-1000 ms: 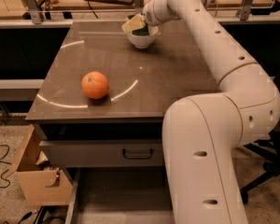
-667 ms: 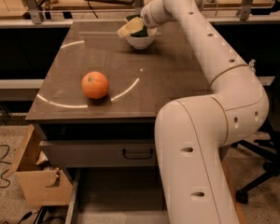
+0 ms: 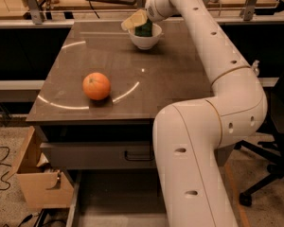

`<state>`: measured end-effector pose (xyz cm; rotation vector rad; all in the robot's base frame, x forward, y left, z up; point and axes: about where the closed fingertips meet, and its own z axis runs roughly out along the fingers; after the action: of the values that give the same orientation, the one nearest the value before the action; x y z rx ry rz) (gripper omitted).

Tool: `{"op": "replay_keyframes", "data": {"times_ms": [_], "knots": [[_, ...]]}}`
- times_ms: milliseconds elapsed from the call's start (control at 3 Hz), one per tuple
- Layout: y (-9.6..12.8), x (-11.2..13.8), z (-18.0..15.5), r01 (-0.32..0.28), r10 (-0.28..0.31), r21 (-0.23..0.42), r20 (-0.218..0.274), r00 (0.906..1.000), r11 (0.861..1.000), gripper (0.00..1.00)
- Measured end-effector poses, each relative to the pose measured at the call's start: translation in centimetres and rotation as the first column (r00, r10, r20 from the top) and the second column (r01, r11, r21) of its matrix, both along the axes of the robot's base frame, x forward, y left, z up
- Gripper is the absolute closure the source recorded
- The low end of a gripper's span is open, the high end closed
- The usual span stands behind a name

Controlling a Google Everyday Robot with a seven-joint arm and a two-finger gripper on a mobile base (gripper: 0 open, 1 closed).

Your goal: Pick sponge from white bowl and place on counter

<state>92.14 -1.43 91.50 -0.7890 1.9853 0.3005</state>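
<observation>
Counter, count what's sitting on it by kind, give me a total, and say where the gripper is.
Orange fruit: 1
White bowl: 1, near the far edge of the counter
Sponge: 1, its dark green face showing at the bowl's mouth
Total: 3
The gripper is at the bowl's mouth, right by the sponge.

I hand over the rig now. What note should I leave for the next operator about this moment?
Gripper: at the far side of the counter, down at the rim of the white bowl, against the sponge. Whether it grips is not clear.
Sponge: in the bowl, green face showing.
Orange: near the front left of the counter, apart from the bowl.
Done: the gripper is at the bowl.
Left: lift the sponge out and place it on the counter.
</observation>
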Motion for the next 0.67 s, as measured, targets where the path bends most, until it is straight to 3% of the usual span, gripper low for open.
{"op": "replay_keyframes", "data": {"times_ms": [333, 667], "knots": [[0.14, 0.05, -0.25, 0.002, -0.002, 0.001, -0.006, 1.0, 1.0, 0.0], [0.08, 0.24, -0.18, 0.045, -0.045, 0.006, -0.025, 0.9987, 0.999, 0.0]]}}
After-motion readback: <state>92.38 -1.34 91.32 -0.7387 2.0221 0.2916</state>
